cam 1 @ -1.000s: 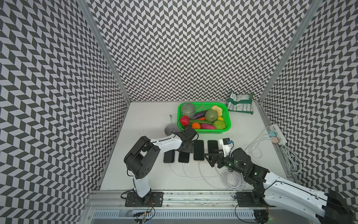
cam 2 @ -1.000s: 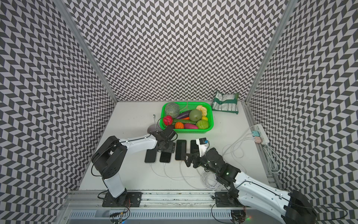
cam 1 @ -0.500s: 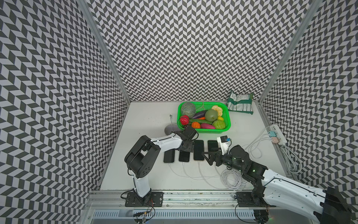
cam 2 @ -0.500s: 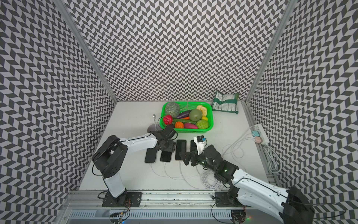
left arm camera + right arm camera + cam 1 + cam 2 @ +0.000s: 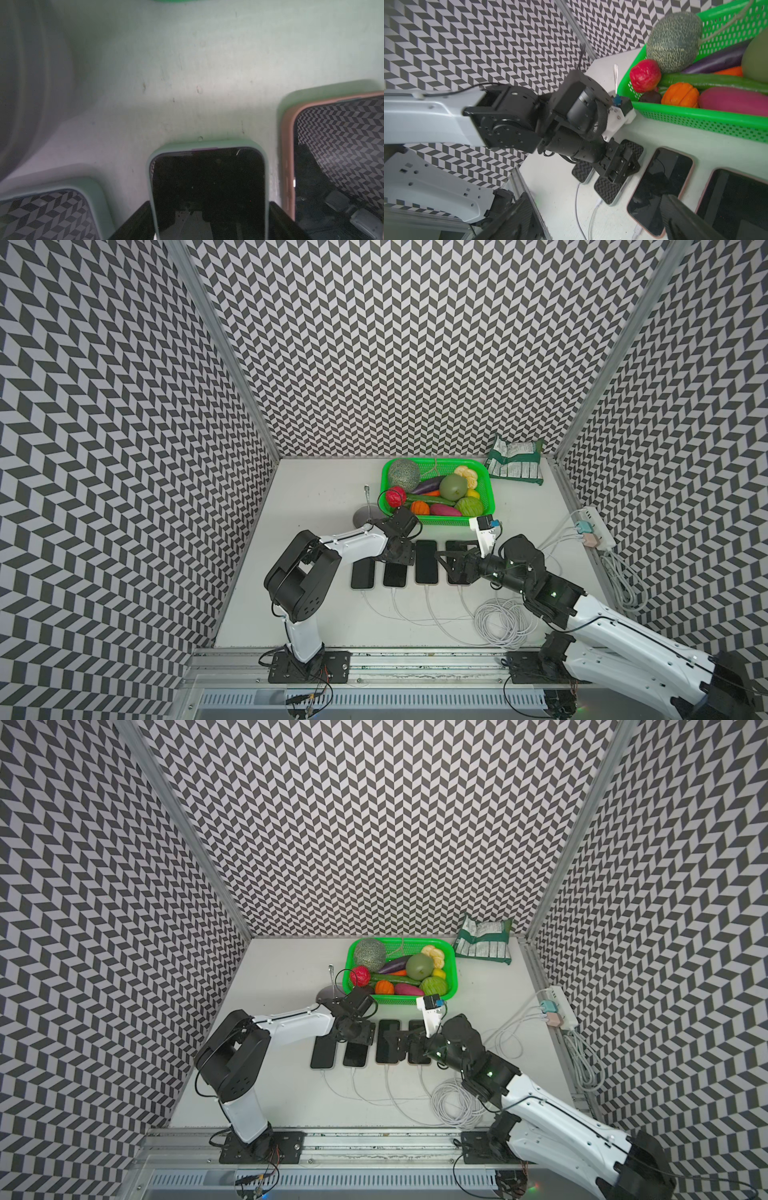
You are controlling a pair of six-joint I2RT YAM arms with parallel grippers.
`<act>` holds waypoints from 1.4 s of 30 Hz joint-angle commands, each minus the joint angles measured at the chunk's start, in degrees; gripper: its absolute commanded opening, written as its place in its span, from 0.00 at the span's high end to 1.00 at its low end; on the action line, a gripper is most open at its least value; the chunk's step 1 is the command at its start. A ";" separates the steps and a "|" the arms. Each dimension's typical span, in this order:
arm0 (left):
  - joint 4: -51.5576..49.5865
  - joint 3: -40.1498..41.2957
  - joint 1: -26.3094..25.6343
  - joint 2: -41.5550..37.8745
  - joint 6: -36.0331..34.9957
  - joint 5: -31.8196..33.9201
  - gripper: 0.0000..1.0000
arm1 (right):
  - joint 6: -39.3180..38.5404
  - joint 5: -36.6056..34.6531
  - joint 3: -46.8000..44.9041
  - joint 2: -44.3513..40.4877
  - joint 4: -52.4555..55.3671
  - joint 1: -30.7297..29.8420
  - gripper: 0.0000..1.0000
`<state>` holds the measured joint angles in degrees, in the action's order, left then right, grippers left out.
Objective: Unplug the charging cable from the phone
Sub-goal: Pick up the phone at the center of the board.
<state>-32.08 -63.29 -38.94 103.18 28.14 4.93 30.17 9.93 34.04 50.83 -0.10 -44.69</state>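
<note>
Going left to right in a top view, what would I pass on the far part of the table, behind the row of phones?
metal ladle → green basket → green snack packet → white power strip

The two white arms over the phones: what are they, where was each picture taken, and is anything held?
They are two robot arms on a table, each ending in a two-fingered gripper. Two pictures look down from above; two come from cameras on the wrists. On the table lie four phones, each with a white cable plugged in, a green basket of produce and a power strip. The left gripper clamps the second phone by its edges; the right gripper hangs open above the last phone, holding nothing.
</note>
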 commanded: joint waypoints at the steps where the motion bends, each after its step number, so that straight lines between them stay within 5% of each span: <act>1: -0.64 -2.46 0.13 0.79 0.09 -1.75 1.00 | -1.24 4.19 0.19 1.42 -1.38 0.47 0.00; 6: -0.74 -2.10 0.23 0.97 -0.65 -0.93 1.00 | 3.99 6.72 -7.05 4.29 -13.10 0.44 0.00; 23: -3.00 -5.28 0.13 -0.06 -1.28 0.40 1.00 | 8.99 12.38 -13.82 12.98 -23.63 0.43 0.02; 42: -6.46 -8.66 -0.54 -3.06 -1.12 1.25 1.00 | 12.60 14.64 -12.28 29.47 -38.46 -6.41 0.16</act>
<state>-37.82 -69.58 -39.03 103.35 27.70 5.52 42.06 24.34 20.14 78.08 -32.51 -49.78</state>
